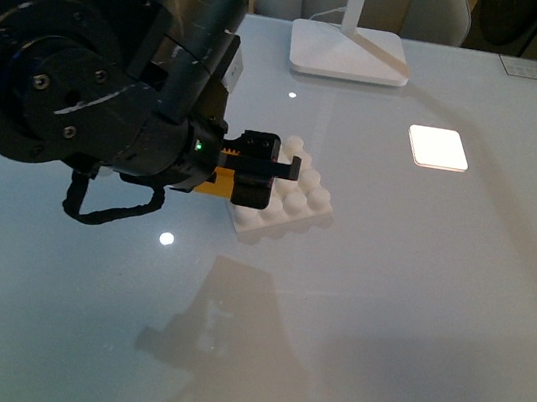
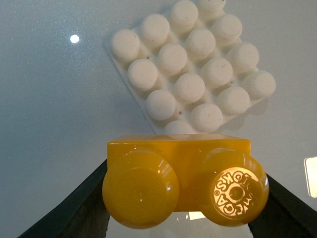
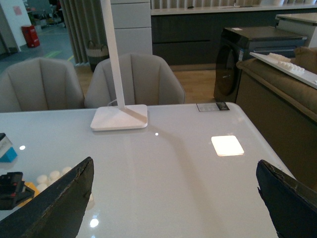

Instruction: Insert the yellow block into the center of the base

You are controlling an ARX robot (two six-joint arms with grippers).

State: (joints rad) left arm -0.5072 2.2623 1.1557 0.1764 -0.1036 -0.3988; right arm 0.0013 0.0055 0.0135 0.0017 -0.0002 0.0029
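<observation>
Glossy white tabletop (image 1: pixel 381 329): I've got left gripper (image 1: pixel 268 173) clamped on small orange-yellow two-stud plastic brick (image 2: pixel 181 173), at edge of flat white studded square plate (image 2: pixel 193 74) (right gripper (image 3: pixel 174 166) jaws apart, empty).

1. This is a furnished indoor room, laid out like a home dining and living area or a showroom of one. Which of these it is cannot be told.
2. Two beige upholstered chairs (image 3: pixel 133 79) stand at the far edge of a glossy white table (image 3: pixel 173 168).
3. A white desk lamp (image 3: pixel 119 118) stands on the table.
4. Behind the table are a wooden floor (image 3: pixel 198 84), dark cabinets (image 3: pixel 198 27), grey curtains (image 3: pixel 81 25) and, far back, a red bin (image 3: pixel 30 35).
5. Beside the table is a brown padded seat (image 3: pixel 282 94), with a black boxy unit (image 3: pixel 247 59) behind it.
6. A black robot arm (image 1: pixel 94 84) over the table points to a lab-style test set-up.
</observation>
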